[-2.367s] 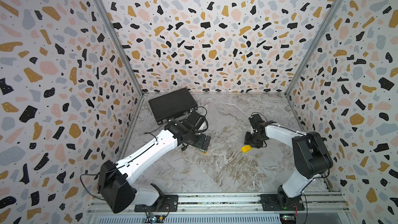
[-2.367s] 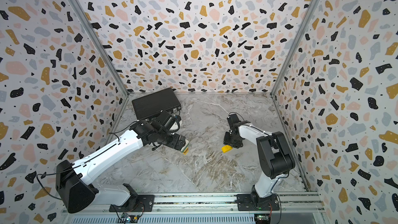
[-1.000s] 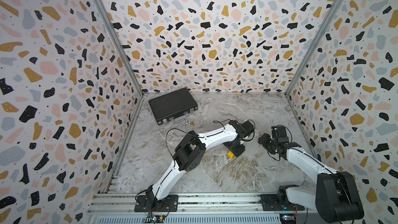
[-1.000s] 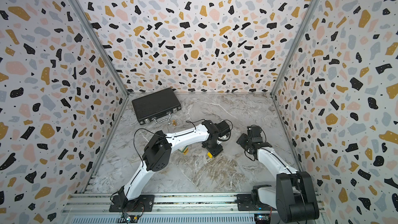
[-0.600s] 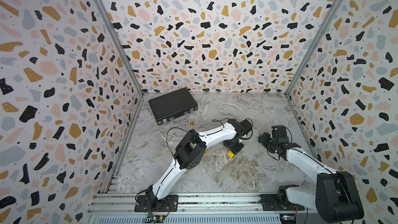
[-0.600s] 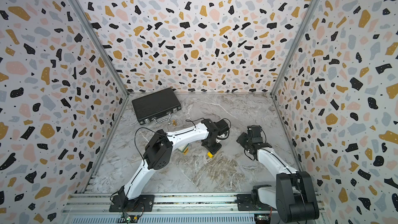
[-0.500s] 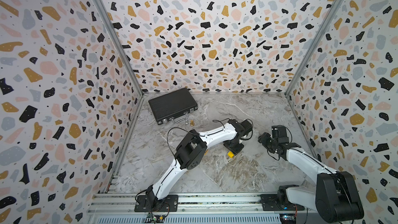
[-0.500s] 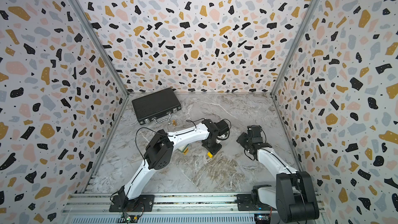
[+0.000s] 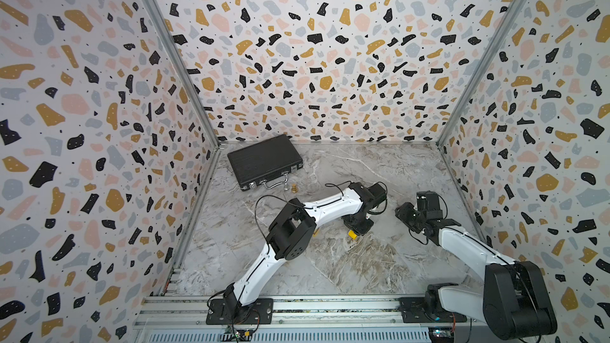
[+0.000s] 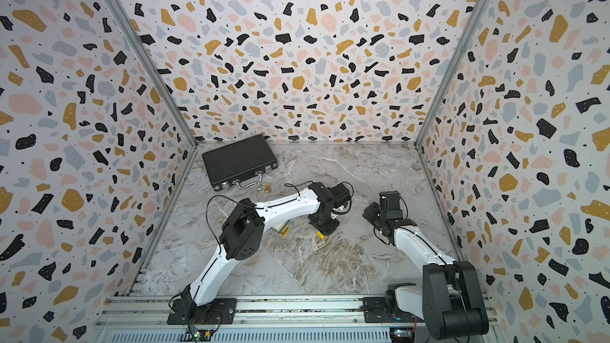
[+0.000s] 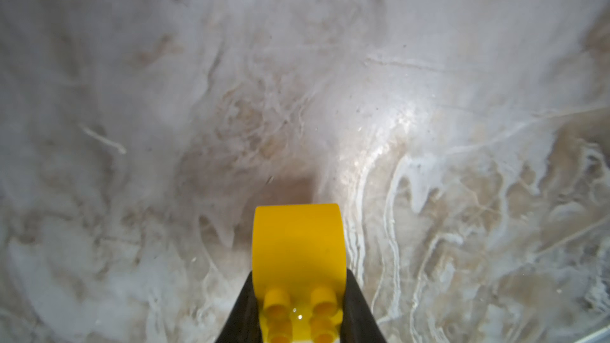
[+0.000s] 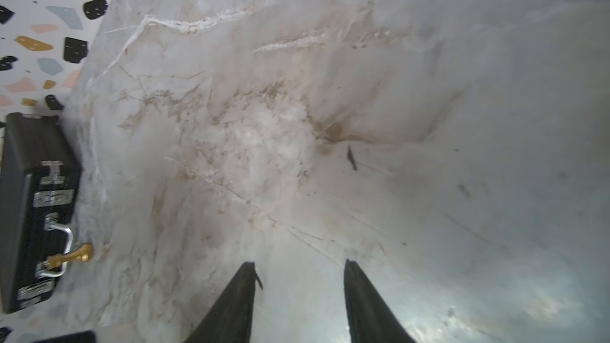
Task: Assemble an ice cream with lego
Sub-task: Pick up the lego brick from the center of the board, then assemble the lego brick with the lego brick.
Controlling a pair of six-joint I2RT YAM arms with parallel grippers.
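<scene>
My left gripper (image 11: 298,275) is shut on a rounded-top yellow lego brick (image 11: 298,245), studs facing the camera, low over the marble floor. Both top views show that brick (image 9: 353,234) (image 10: 320,234) poking out below the left gripper (image 9: 358,226) at mid-floor. A small stack of green, white and yellow lego (image 10: 284,228) lies partly hidden under the left forearm. Off to the right, my right gripper (image 12: 299,263) (image 9: 404,212) is open, nothing between its fingers. No assembled ice cream is in view.
A shut black briefcase (image 9: 264,160) (image 12: 29,209) lies at the back left. A small brass knob (image 9: 293,188) (image 12: 71,256) stands by its handle. Patterned walls close off three sides. The rail holding the arm bases (image 9: 330,306) runs along the front.
The left jaws have closed on the yellow brick. The right jaws have narrowed a little, and the right arm has moved aside and up.
</scene>
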